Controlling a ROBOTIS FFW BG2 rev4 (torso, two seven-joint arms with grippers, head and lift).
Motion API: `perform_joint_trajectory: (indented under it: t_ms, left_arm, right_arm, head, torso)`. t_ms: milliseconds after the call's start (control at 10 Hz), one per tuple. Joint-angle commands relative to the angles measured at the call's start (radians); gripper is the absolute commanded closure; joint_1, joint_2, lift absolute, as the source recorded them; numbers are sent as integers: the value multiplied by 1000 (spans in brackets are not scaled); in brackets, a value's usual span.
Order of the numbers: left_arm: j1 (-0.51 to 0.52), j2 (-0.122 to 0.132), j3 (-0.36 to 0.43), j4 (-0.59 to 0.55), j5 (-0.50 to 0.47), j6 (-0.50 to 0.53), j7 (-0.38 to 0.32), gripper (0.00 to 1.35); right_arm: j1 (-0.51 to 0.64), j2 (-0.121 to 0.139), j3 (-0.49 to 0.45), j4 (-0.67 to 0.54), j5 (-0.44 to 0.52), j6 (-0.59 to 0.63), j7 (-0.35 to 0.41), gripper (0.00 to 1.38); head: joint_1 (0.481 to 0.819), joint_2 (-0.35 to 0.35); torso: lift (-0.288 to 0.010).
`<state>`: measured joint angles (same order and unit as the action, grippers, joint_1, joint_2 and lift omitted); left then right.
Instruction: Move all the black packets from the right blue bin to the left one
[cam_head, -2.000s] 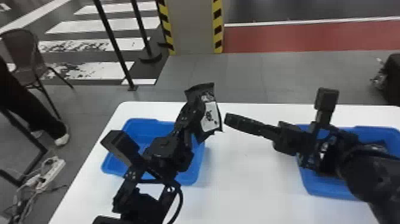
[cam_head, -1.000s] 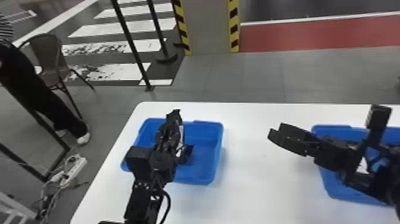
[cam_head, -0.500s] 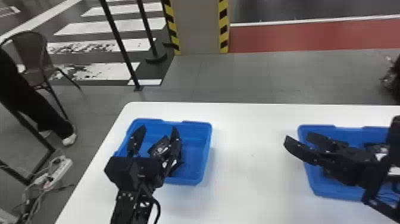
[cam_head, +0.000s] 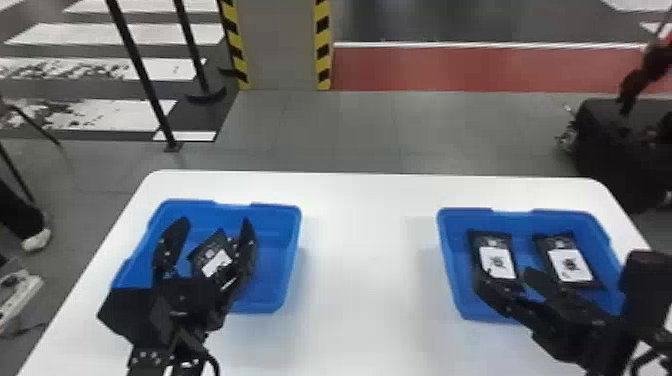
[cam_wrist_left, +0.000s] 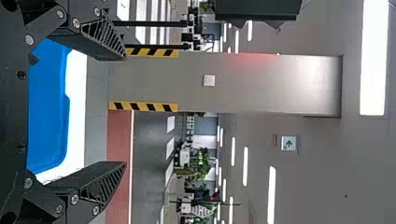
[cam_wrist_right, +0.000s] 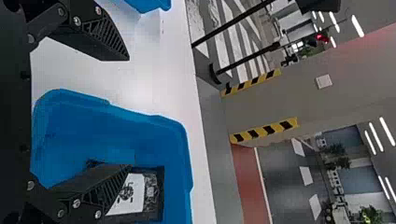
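Observation:
Over the left blue bin my left gripper stands open in the head view. A black packet with a white label lies tilted in that bin, seen between its fingers. The right blue bin holds two more black packets, side by side. My right gripper is open at that bin's near side, partly covering the packets' near ends. In the left wrist view the left gripper has nothing between its spread fingers. The right gripper is spread wide in the right wrist view; one finger overlaps a packet.
Both bins stand on a white table, with a wide strip of tabletop between them. The table's far edge runs behind the bins. Beyond it on the floor are black posts and a dark bulky object at the right.
The left gripper carried a packet into the left bin and let it go, opening. The right gripper has shifted relative to the right bin. The head view has swung about, lastly to the right.

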<state>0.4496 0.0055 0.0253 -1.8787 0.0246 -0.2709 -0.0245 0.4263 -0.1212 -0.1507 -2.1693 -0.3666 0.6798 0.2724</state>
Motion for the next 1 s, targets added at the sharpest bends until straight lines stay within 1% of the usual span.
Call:
perform_joint_trajectory:
  t_ms: [0, 100, 300, 500, 700, 900]
  left_arm:
    - [4, 2, -4, 0, 8, -16, -2, 252]
    - [4, 2, -8, 0, 11, -21, -2, 252]
    - [7, 4, -8, 0, 17, -31, -2, 252]
    - [9, 5, -8, 0, 18, -48, -2, 254]
    - [7, 5, -11, 0, 18, -48, -2, 254]
    - [4, 5, -13, 0, 18, -48, -2, 254]
  right_arm:
    - [-7, 0, -1, 13, 2, 0, -52, 222]
    - [-39, 0, -15, 67, 18, 0, -70, 222]
    - [-122, 0, -43, 180, 71, 2, -81, 222]
    - [-191, -2, -44, 251, 92, 5, -107, 222]
    - [-272, -3, -44, 335, 117, 27, -111, 222]
    - [-326, -2, -32, 396, 147, 47, -110, 222]
  head:
    - [695, 33]
    - [695, 26]
    - [695, -18]
    - [695, -58]
    - [695, -71]
    - [695, -83]
  torso:
    - [-110]
    - [-110]
    - [-110]
    - [-110]
    - [-110]
    - [-110]
